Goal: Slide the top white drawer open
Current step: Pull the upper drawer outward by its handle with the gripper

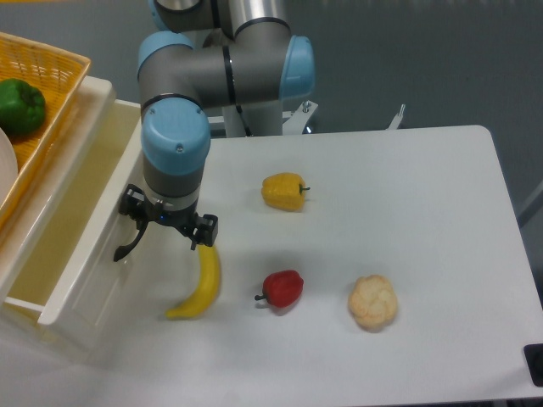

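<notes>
At the left edge of the bench (407, 212), the single fixed camera shows the top white drawer (76, 254) drawn partly out of its cabinet, its cream interior open to view and its front panel standing forward over the bench. One view only is available.

Gripper (166, 227): positioned directly against the drawer front, wrist pointing down, at the curved black handle (127, 246). The handle's lower end shows just left of the gripper; the rest is covered by the wrist. The jaws appear to be open at the handle, though the contact itself is hidden by the tool body, so this is a judgement and not an observation. The gripper is placed there because the handle is the only purchase on a flat panelled front.

Drawer orientation: the long axis of the front runs from upper right to lower left in the view, along the bench edge. The drawer faces right, toward the yellow pepper (283, 192), and its travel is in that direction. Opening is judged well under way; whether it is at full extension cannot be told.

Items near the drawer: a banana (200, 284) lies just right of the drawer front, its upper tip beneath the gripper, and could be struck if travel goes on. A red pepper (282, 289) and a cauliflower (372, 302) lie further right. A wicker basket (34, 110) holding a green pepper (20, 107) sits above the drawer.
</notes>
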`<state>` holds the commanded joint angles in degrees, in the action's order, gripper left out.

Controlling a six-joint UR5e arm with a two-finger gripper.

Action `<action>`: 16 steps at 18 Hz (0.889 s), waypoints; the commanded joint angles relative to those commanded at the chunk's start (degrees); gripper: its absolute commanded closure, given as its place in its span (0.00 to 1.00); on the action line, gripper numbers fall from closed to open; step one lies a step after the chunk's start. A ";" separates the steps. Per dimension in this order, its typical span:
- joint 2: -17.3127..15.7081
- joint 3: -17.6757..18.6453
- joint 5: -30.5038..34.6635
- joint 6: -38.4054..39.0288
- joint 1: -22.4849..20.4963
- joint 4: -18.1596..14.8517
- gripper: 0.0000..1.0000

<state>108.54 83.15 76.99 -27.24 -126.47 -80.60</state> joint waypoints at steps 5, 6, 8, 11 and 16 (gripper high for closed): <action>0.26 -0.27 1.05 -0.18 -0.97 0.09 0.00; 0.35 -0.27 1.05 -0.18 -1.15 0.09 0.00; 0.35 -0.27 1.05 -0.18 -1.50 0.09 0.00; 0.61 -0.27 1.05 -0.26 -2.03 0.17 0.00; 0.88 -1.14 1.14 -2.37 -3.43 -0.18 0.00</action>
<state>109.42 82.00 78.13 -29.62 -129.90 -80.77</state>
